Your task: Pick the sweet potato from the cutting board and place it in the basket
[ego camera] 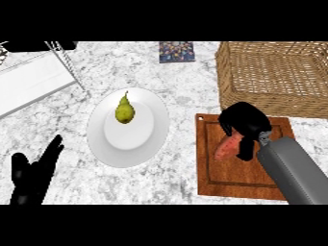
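A pinkish-orange sweet potato (227,147) lies on the brown wooden cutting board (220,180) at the right. My right hand (243,124) sits over its upper end, with fingers and thumb curled around it, hiding part of it. The woven wicker basket (294,103) stands just beyond the board at the far right. My left hand (33,174) rests open at the lower left, fingers pointing up, far from the board.
A white plate (141,139) with a green pear (124,110) sits at the centre, left of the board. A white wire rack (31,79) fills the far left corner. A small patterned tile (176,51) lies at the back.
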`<state>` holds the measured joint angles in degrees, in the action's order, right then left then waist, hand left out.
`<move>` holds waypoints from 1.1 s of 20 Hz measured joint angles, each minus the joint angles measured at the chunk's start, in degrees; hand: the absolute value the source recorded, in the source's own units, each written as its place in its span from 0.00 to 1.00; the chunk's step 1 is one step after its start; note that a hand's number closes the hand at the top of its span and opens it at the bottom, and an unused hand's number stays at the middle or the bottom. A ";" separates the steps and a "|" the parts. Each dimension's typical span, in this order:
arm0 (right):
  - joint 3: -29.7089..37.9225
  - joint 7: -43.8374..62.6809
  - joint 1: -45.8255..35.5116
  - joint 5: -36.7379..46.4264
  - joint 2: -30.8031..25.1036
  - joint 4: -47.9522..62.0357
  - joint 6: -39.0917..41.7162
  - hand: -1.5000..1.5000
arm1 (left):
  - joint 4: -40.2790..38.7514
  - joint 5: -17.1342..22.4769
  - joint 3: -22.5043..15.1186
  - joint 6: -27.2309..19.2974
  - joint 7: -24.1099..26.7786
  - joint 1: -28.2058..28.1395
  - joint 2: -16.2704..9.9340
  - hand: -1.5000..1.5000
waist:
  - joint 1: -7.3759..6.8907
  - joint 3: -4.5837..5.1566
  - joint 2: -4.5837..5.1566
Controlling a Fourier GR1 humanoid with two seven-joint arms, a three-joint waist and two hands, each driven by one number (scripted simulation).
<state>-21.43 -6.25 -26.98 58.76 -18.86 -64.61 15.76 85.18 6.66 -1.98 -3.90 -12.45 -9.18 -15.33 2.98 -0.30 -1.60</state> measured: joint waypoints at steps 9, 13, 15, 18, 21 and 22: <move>11.27 24.03 1.09 -11.25 15.86 -14.85 -14.65 1.00 | 1.15 0.27 0.45 0.27 -0.67 -0.99 -0.29 0.50 | -0.22 -0.40 0.14; 12.48 33.69 -1.80 -13.26 17.71 -25.08 -20.05 1.00 | 0.64 -0.11 0.25 0.37 -0.73 -0.22 -0.12 0.50 | -0.65 -0.34 0.26; 13.45 39.43 -3.66 -12.70 18.14 -30.24 -20.38 1.00 | 0.69 -0.23 0.09 0.48 -1.00 0.01 -0.01 0.50 | -0.79 -0.31 0.30; 15.41 48.56 -7.74 -10.05 17.96 -36.13 -18.16 1.00 | 1.28 -0.47 0.04 0.42 -1.55 0.15 0.04 0.50 | -1.29 -0.24 0.47; 19.07 55.56 -12.77 -9.55 15.79 -40.53 -13.94 1.00 | 1.38 -0.76 0.00 0.48 -1.86 0.49 0.11 0.50 | -1.74 -0.20 0.68; 20.39 57.52 -14.64 -9.46 15.06 -41.17 -12.83 1.00 | 1.20 -0.17 0.43 1.23 -2.12 0.69 -0.33 0.50 | -1.91 -0.19 0.75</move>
<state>-1.04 51.27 -41.62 49.30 -3.80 -105.78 2.93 86.38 6.49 -1.55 -2.67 -14.57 -8.49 -15.65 1.07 -0.48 -0.86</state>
